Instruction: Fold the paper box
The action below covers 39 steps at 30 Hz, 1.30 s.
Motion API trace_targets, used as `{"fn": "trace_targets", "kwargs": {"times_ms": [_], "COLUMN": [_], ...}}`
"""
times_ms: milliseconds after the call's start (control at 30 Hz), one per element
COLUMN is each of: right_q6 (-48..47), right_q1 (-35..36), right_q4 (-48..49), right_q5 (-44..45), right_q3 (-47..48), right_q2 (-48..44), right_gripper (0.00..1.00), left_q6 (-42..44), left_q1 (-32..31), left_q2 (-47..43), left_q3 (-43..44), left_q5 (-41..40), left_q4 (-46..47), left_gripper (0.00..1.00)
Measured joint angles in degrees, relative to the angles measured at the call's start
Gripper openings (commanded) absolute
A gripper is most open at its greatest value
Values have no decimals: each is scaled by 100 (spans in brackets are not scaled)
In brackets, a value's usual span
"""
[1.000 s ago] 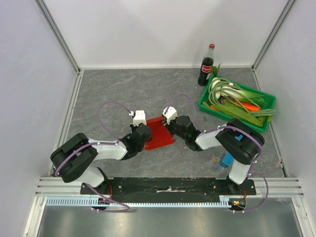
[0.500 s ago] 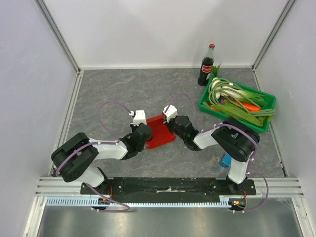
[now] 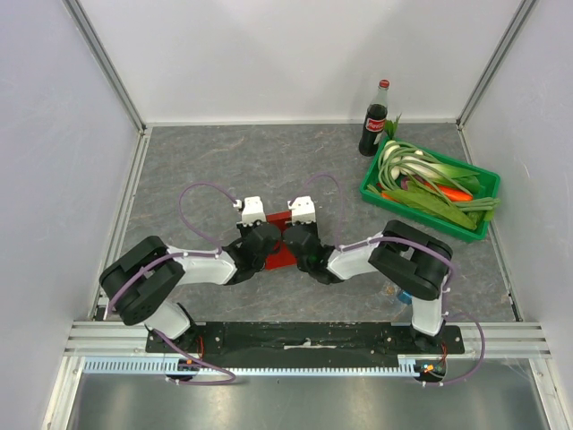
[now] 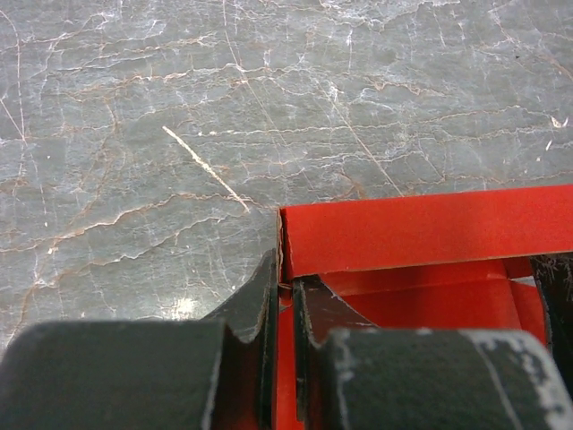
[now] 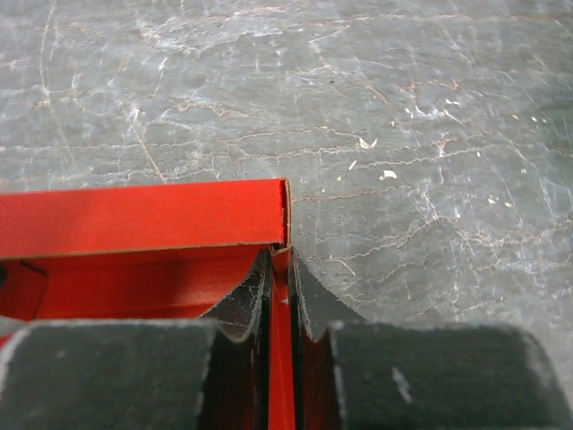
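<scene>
Both arms pinch the paper box (image 3: 279, 219) — mid-table, between the wrists.
Left gripper (image 4: 285, 300) clenched on its left end wall, right gripper (image 5: 279, 291) on the right one — long axis runs left–right, arms equally near.

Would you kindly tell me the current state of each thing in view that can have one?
paper box: partly folded, far wall raised, top open, held at both ends.
left gripper: shut on the box's left end wall.
right gripper: shut on the box's right end wall.
cola bottle: upright, cap on.
green crate: upright, filled with vegetables.
</scene>
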Motion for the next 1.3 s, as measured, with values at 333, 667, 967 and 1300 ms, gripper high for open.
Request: {"fn": "trace_targets", "kwargs": {"times_ms": [333, 667, 967, 1300], "right_q6": [1561, 599, 203, 160], "right_q1": [138, 262, 186, -17], "right_q4": [-1370, -219, 142, 160], "right_q5": [1331, 1147, 868, 520], "right_q3": [994, 173, 101, -17], "right_q2": [570, 216, 216, 195], "right_gripper": [0, 2, 17, 22], "left_q6": [-59, -66, -136, -98], "left_q1": [234, -7, -7, 179], "left_q2": [-219, -107, -125, -1895], "left_q3": [-219, -151, -247, -1355], "left_q5": [629, 302, 391, 907], "left_q4": [348, 254, 157, 149], "left_gripper": [2, 10, 59, 61]}}
